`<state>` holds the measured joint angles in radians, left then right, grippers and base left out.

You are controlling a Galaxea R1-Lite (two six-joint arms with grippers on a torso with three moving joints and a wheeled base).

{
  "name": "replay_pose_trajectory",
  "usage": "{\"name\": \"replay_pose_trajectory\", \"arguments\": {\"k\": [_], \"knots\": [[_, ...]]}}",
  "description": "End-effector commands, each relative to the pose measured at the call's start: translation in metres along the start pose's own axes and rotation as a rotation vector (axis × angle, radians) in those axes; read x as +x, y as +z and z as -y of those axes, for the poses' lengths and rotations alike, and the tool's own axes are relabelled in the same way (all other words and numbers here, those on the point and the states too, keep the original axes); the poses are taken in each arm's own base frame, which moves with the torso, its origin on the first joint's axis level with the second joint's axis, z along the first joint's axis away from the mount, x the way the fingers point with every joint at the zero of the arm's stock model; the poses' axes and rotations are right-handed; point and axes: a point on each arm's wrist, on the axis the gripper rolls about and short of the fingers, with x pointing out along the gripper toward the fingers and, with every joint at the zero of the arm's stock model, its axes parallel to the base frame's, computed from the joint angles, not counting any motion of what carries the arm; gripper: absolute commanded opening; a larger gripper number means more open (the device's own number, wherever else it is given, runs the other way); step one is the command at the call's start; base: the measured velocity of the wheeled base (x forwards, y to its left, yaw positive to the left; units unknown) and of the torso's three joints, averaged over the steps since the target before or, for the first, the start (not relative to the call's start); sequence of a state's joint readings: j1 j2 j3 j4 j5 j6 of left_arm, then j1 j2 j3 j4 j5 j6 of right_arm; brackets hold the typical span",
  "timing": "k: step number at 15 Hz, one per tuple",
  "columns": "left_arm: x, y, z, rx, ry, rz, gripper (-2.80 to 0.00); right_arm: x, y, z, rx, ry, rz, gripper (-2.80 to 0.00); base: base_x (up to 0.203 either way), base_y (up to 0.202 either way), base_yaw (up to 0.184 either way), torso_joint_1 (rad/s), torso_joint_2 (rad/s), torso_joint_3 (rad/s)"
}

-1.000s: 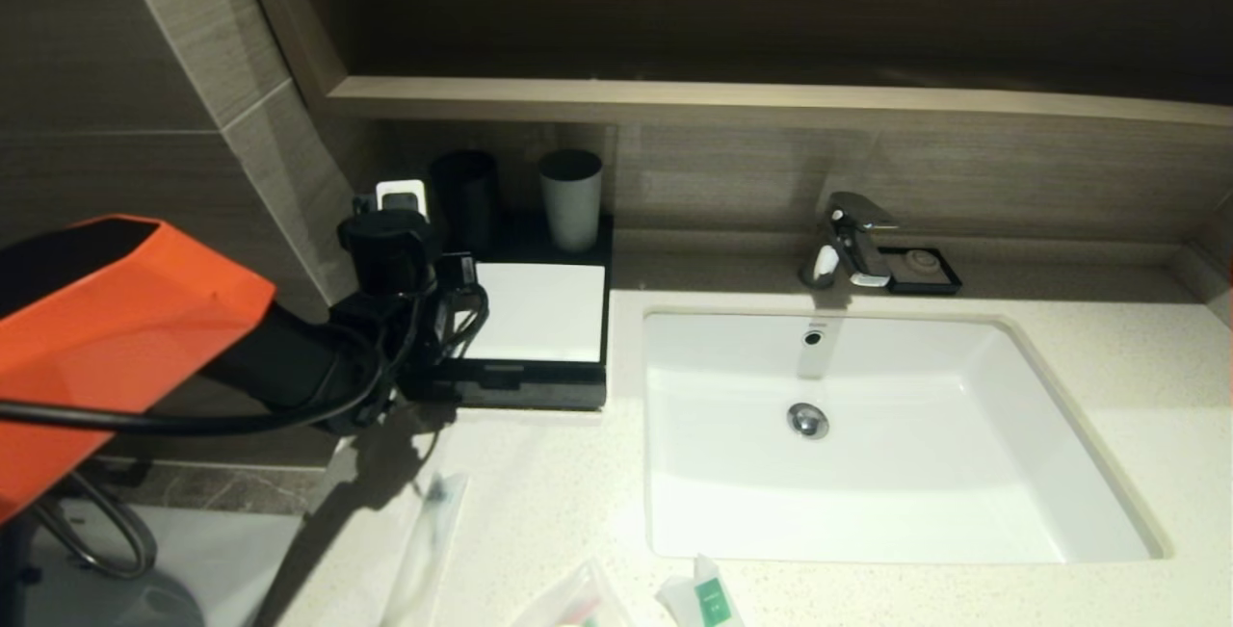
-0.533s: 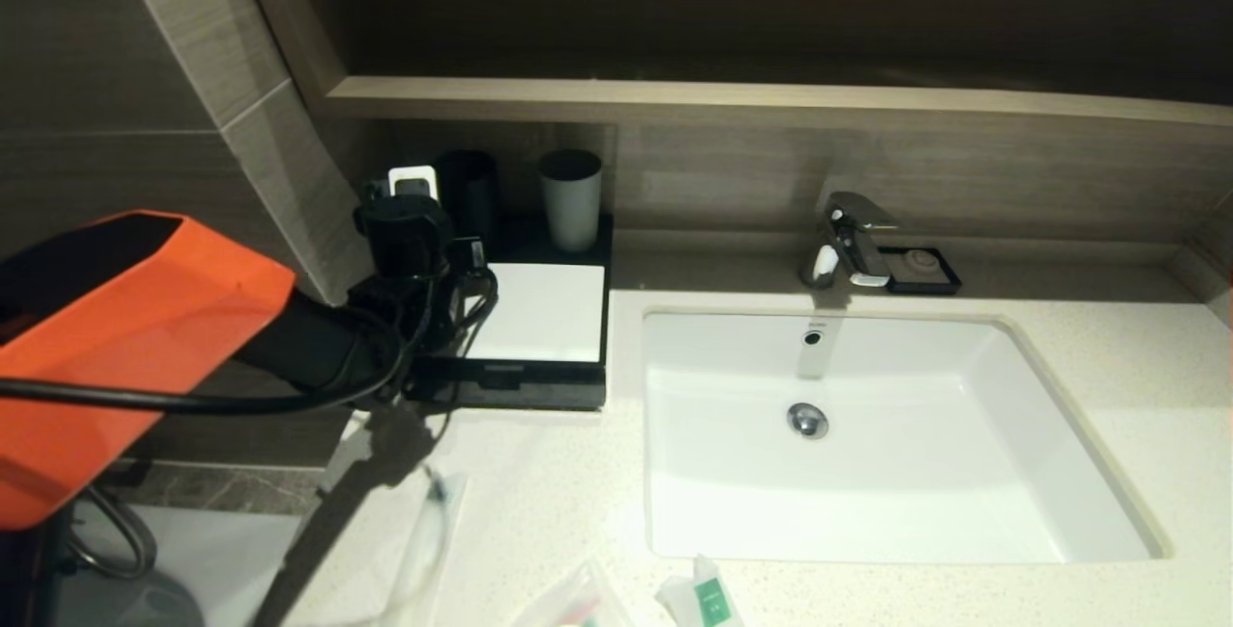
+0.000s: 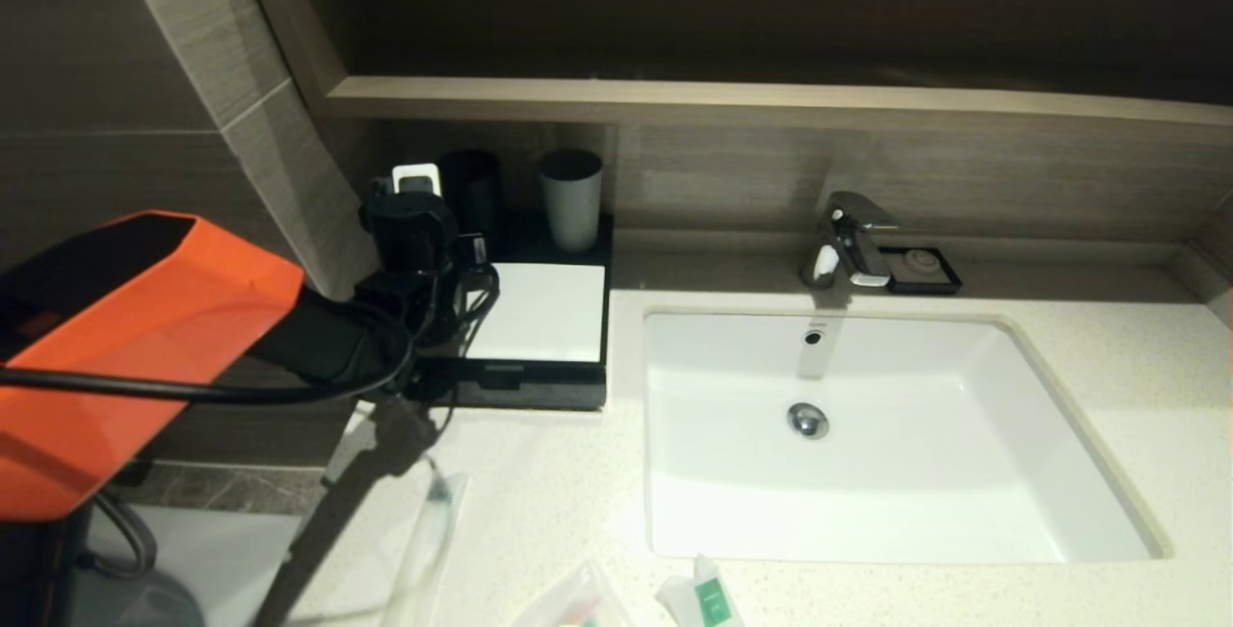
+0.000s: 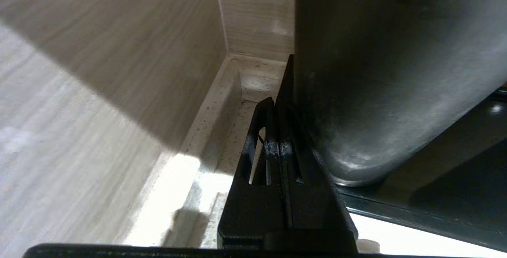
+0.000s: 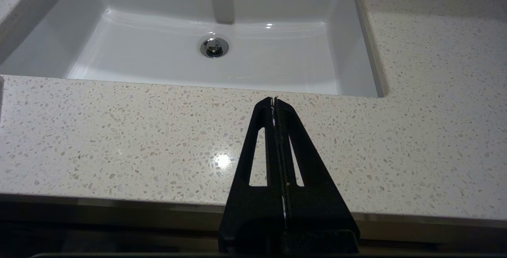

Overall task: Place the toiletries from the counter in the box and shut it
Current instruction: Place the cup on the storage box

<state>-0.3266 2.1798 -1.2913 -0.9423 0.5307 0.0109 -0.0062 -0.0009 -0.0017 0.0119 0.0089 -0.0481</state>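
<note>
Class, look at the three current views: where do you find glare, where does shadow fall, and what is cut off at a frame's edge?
Head view: the left arm casts a dark shadow on the counter; the toiletries are cropped at the bottom edge. Left wrist view: shadow covers much of the wall, the shut left tool sits beside the dark cup. Right wrist view: a small glare spot lies on the counter beside the shut right tool.

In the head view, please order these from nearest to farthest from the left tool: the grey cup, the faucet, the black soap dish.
From the left tool, at the box's left side:
1. Grey cup, on the box's back part.
2. Faucet, behind the basin.
3. Black soap dish, just right of the faucet.
</note>
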Motion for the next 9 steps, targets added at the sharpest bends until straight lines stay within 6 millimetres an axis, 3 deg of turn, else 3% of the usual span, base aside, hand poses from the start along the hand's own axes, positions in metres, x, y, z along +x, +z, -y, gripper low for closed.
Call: {"name": "replay_pose_trajectory", "arguments": {"k": [1,9], "knots": [[0.0033,-0.0014,0.0019,-0.005,0.005,0.008,-2.8,0.0,-0.0001,0.0,-0.001,0.0,0.0,-2.8,0.0,0.0,0.0,0.0,0.0,0.0],[0.0044,0.0033,0.0025,-0.007,0.005,0.012,-2.8,0.0,-0.0001,0.0,-0.001,0.001,0.0,-2.8,0.0,0.0,0.0,0.0,0.0,0.0]]}}
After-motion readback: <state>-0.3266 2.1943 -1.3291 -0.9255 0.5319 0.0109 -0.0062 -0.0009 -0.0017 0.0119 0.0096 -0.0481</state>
